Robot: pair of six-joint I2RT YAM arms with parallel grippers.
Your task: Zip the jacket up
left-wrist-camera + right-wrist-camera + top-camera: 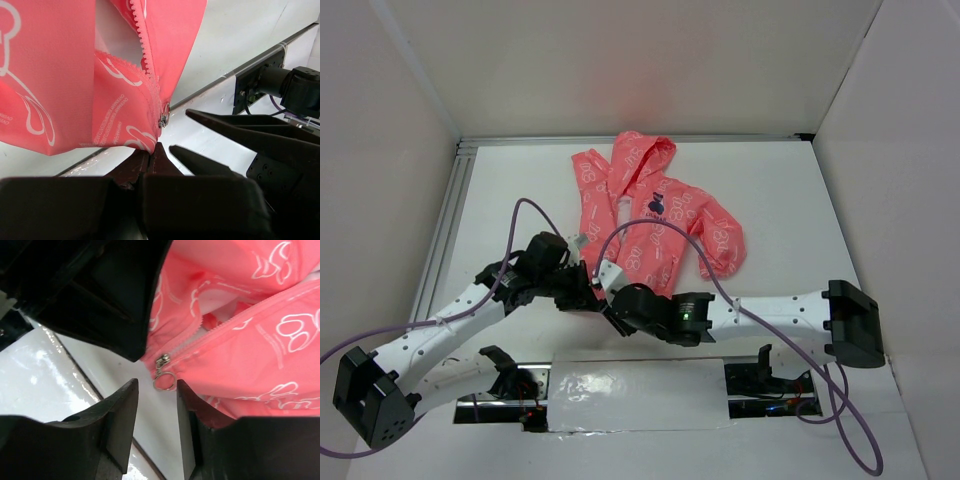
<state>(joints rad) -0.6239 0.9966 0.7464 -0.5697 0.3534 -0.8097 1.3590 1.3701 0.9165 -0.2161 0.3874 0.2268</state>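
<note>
Two hands: left hand (pixel 156 154) clamps the jacket (pixel 50 75) hem, right hand (pixel 156 396) gapes beside zipper pull (pixel 163 378).

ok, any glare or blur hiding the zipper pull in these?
Right wrist: pull sharp, right fingers dark, sheen on table. Left wrist: teeth sharp, left fingers soft, black. Top: even light, glare on shiny strip, pink cast off jacket on back wall.
</note>
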